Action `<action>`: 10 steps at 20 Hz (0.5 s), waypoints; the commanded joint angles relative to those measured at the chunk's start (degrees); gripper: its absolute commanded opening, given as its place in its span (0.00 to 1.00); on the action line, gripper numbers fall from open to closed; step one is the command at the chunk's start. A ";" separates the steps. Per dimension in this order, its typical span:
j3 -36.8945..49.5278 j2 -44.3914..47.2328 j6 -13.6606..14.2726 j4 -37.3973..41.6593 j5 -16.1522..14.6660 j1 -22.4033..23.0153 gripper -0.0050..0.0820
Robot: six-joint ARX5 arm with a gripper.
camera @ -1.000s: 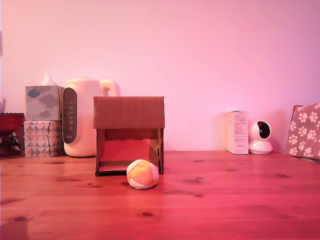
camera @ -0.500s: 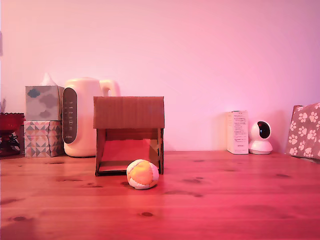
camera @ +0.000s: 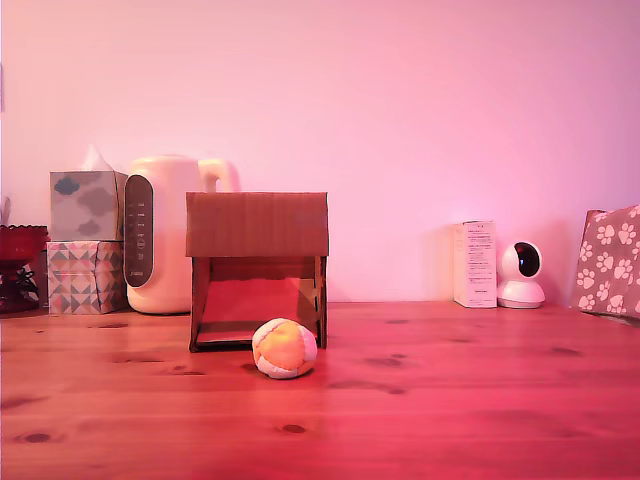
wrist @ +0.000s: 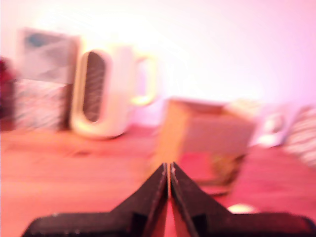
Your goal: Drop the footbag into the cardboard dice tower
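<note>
The footbag (camera: 285, 348), a small stitched ball with orange-yellow and white panels, rests on the wooden table just in front of the cardboard dice tower (camera: 258, 268). The tower is brown corrugated card with a solid upper front and an open lower front with a sloped floor. No gripper shows in the exterior view. The blurred wrist view shows my gripper (wrist: 168, 170) with its black fingers pressed together and nothing between them, pointing toward the cardboard dice tower (wrist: 207, 138). A pale sliver of the footbag (wrist: 242, 208) shows beside the fingers.
A cream kettle (camera: 170, 235) stands behind the tower on the exterior view's left, next to two stacked tissue boxes (camera: 87, 240) and a red bowl (camera: 18, 245). On the right stand a white carton (camera: 475, 264), a small white camera (camera: 521, 275) and a paw-print bag (camera: 610, 262).
</note>
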State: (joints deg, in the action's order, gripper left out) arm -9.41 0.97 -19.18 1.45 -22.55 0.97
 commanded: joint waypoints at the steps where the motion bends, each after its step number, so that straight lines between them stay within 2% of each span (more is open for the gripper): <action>1: -1.14 2.78 -0.35 0.42 -2.43 0.11 0.04; 3: -2.08 6.56 -0.09 1.97 -6.21 0.98 0.04; 6: -2.08 13.20 -0.11 6.45 -9.73 3.67 0.04; 10: -2.10 23.45 0.76 13.68 -10.67 9.73 0.04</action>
State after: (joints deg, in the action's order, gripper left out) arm -12.25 23.68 -19.03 13.78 -32.99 10.28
